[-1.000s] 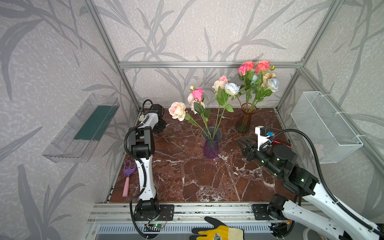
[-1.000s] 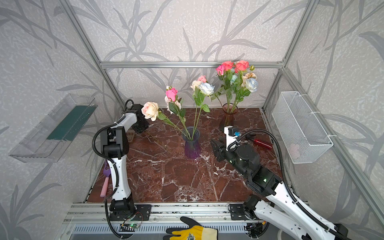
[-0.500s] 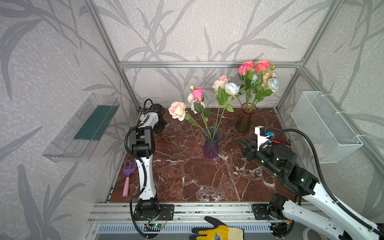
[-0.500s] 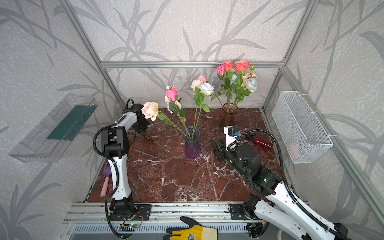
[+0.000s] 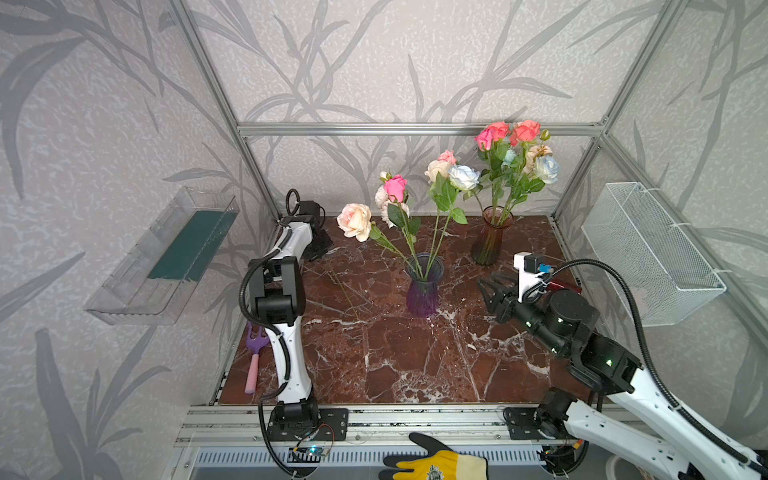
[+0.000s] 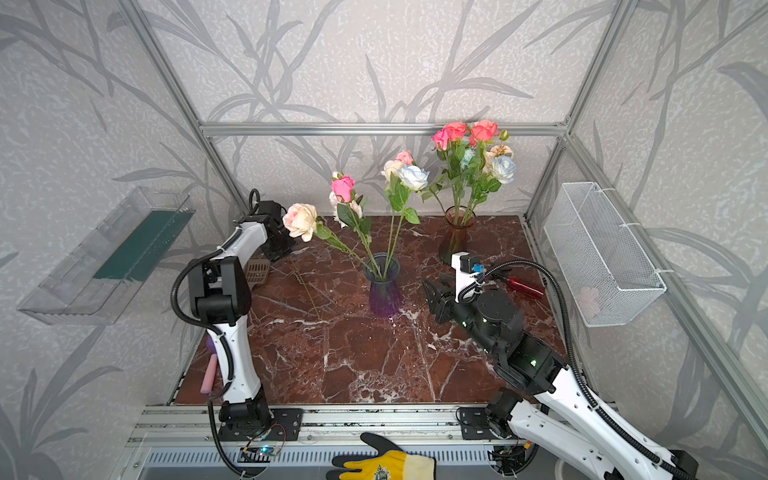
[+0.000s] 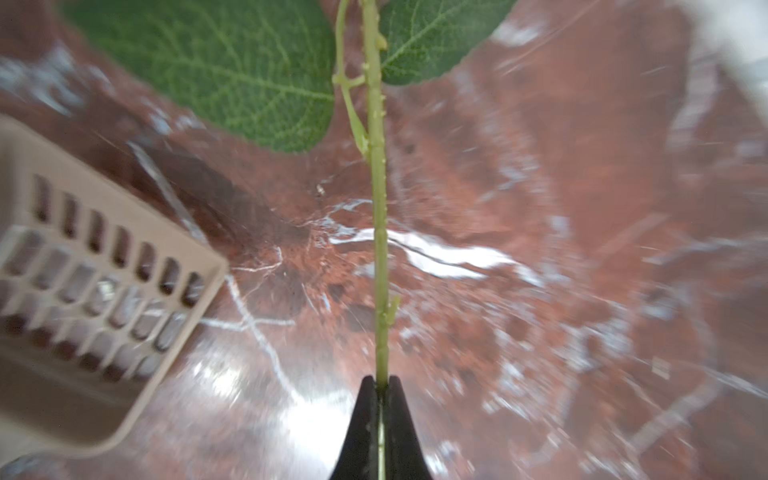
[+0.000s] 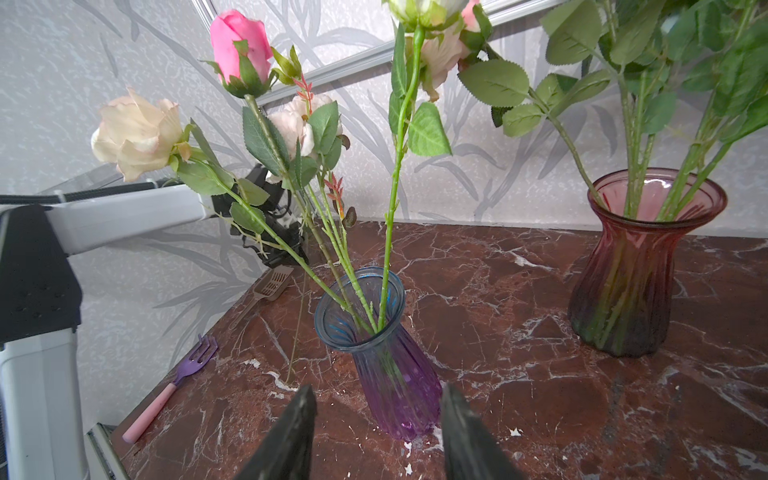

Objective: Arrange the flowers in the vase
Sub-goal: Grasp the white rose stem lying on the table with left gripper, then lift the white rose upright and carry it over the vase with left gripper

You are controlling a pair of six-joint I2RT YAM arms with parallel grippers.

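Pinching a thin green stem [image 7: 379, 249], the left gripper [image 7: 379, 379] is clamped tight near the bench's [image 5: 395, 365] back left corner. The right gripper [image 8: 379, 390] gapes empty, close to the purple vase [image 5: 423, 291] mid-bench, which holds several roses [image 5: 395, 189]; more stand in the red vase [image 5: 491, 243] toward the back right corner.

Readable text: none in any view.
Glove [image 5: 440, 463]: at the bottom edge of the frame in both top views [image 6: 386, 462]; a small dark badge sits on its yellow back, too small to read.
Badge lettering: cannot tell.
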